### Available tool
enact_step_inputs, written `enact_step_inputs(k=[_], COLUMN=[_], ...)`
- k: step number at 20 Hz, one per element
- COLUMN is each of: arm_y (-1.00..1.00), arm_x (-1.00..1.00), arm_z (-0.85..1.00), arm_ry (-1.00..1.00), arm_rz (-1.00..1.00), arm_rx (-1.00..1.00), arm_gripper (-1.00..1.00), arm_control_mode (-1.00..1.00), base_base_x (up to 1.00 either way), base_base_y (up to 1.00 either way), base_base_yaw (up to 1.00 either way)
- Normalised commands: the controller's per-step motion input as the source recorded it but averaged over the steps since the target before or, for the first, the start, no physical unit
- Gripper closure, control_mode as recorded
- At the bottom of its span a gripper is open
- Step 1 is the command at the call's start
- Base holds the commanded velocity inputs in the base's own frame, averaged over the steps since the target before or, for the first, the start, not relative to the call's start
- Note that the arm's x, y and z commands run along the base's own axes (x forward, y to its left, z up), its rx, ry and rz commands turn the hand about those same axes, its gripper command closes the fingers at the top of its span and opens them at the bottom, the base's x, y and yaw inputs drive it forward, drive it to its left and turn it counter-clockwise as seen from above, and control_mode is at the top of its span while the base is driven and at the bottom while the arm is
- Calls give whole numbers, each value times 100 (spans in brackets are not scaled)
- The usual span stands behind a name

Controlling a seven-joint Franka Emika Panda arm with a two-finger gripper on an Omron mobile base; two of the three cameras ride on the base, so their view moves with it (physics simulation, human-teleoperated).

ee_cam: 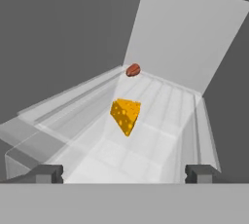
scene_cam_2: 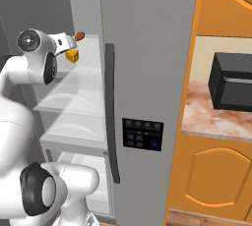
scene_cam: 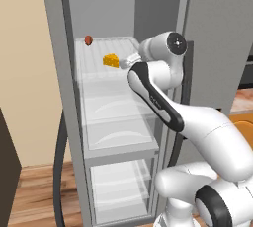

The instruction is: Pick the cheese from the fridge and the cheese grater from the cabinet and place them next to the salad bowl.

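While the end effector (ee_cam: 124, 173) is reaching into the fridge (scene_cam: 59, 73) with jaws spread wide and empty, the cheese (ee_cam: 126, 115) is sitting on the top shelf (ee_cam: 160, 121) ahead; both fingertips are still short of the wedge, not touching it.

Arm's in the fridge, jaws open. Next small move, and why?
Probably ease the gripper straight forward along the shelf until its fingers straddle the cheese, then close. The jaws stand wide open with nothing between them, and the wedge lies ahead, roughly centred. The small reddish-brown item sits further back, clear of the path.
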Motion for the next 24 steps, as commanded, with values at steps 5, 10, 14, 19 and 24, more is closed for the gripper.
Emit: enact_step_inputs(k=[5,10,14,19,24], arm_y=[5,3,0,2,18], arm_x=[19,21,22,29,25], arm_z=[-6,-18,-20,-12,-12], arm_ry=[1,4,12,13,2], arm_rz=[-1,0,0,0,-1], arm_rx=[0,0,1,1,1], arm_gripper=[-100,-100,-100,-100,-100], arm_control_mode=[-100,-100,-100,-100,-100], base_base_x=[0,0,0,0,0], base_base_y=[0,0,0,0,0], base_base_yaw=[0,0,0,0,0])
